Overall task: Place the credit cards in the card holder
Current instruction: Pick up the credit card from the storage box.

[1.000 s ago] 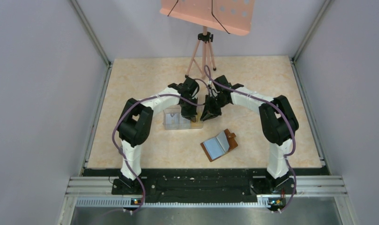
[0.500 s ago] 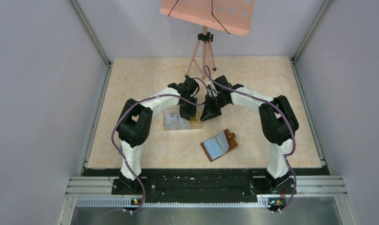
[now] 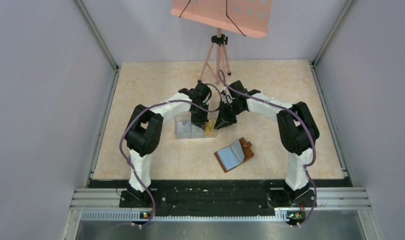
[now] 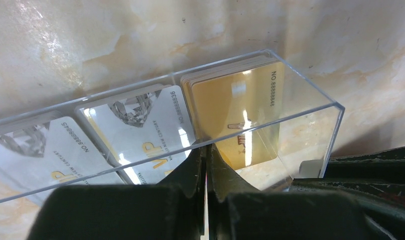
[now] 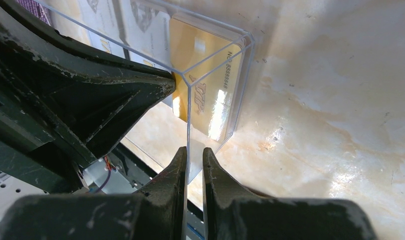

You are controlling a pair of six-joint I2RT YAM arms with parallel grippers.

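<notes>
Mid-tabletop: orange-yellow credit cards (image 4: 235, 110) lying flat in end compartment of clear plastic box (image 3: 181, 129), just beyond left gripper (image 4: 206, 147), jaws together. Right gripper (image 5: 192, 151) jaws clamp box end wall. Open brown leather card holder (image 3: 234, 155) toward near edge.

The box (image 4: 305, 125) is clear, glossy plastic, and the cards (image 4: 235, 110) in it are smooth and shiny, gold or white. The table (image 4: 115, 35) looks like polished marble; the wallet (image 3: 234, 155) looks like brown leather.

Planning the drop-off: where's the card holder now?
In the top view the card holder lies open right of centre, nearer the robot than the clear box.
</notes>
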